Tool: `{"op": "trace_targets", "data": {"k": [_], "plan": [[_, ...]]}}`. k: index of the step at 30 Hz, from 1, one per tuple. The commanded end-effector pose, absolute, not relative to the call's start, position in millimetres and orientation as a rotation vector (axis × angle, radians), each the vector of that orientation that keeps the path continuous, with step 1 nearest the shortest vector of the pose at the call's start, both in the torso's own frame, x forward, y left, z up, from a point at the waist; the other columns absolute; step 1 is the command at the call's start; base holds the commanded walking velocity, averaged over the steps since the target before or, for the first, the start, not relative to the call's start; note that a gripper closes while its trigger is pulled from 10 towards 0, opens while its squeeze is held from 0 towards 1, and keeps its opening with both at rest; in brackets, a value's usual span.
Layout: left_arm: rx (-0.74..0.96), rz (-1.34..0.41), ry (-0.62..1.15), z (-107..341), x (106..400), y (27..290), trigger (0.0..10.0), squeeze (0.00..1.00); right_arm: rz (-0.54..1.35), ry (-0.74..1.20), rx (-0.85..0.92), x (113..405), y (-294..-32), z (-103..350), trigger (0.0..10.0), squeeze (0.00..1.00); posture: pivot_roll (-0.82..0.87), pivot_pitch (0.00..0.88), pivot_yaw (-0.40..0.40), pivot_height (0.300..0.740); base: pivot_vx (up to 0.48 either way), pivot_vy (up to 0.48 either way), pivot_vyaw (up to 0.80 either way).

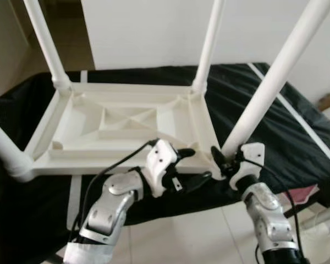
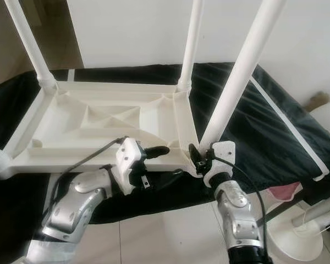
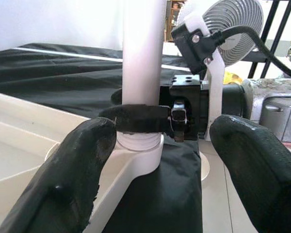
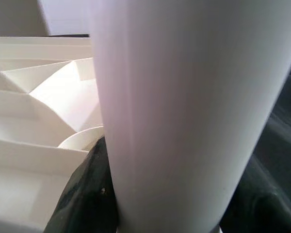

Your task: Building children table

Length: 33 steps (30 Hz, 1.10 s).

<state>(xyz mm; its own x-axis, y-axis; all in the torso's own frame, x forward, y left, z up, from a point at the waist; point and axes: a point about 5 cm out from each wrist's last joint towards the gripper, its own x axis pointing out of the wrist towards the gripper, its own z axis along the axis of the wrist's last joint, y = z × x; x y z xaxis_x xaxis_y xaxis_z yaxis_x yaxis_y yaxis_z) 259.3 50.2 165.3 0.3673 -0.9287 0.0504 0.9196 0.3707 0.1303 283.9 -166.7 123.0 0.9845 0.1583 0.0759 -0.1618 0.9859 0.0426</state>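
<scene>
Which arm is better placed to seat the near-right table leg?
Right: the right gripper already clamps the near-right leg just above its socket, while the left gripper hangs open beside it.

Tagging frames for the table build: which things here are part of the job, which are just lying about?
Part of the job:
- upturned white tabletop
- near-right leg, right gripper shut on its base
- the other three legs
- left gripper, open, beside that corner

Lying about:
- black cloth under the tabletop
- white fan
- pink item on the floor
</scene>
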Motion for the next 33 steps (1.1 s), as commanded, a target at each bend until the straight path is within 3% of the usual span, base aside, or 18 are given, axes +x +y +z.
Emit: {"op": "trace_targets", "data": {"k": [1,11,26,27,33], "plan": [[0.092,-1.159,-0.138,167,263,50,10.0,0.0,0.087,-0.076,0.062,284,-170,124,10.0,0.0,-0.02,0.028,-0.05,0.74,0.0,0.0,0.0],[0.111,-1.122,-0.159,169,271,52,10.0,0.0,-0.101,-0.064,0.21,283,-146,122,10.0,0.0,0.0,0.036,-0.053,0.74,0.0,0.0,0.0],[0.117,-1.115,-0.176,170,273,51,10.0,0.0,-0.12,-0.064,0.167,281,-142,122,10.0,0.0,-0.01,0.038,-0.056,0.74,0.0,0.0,0.0],[0.116,-1.115,-0.177,171,273,51,10.0,0.0,-0.113,-0.067,0.168,281,-142,123,10.0,1.0,-0.01,0.039,-0.057,0.74,0.0,0.0,0.0],[0.114,-1.111,-0.189,172,274,50,10.0,0.0,-0.069,-0.1,0.16,279,-141,129,10.0,1.0,-0.01,0.038,-0.057,0.74,0.0,0.0,0.0]]}}
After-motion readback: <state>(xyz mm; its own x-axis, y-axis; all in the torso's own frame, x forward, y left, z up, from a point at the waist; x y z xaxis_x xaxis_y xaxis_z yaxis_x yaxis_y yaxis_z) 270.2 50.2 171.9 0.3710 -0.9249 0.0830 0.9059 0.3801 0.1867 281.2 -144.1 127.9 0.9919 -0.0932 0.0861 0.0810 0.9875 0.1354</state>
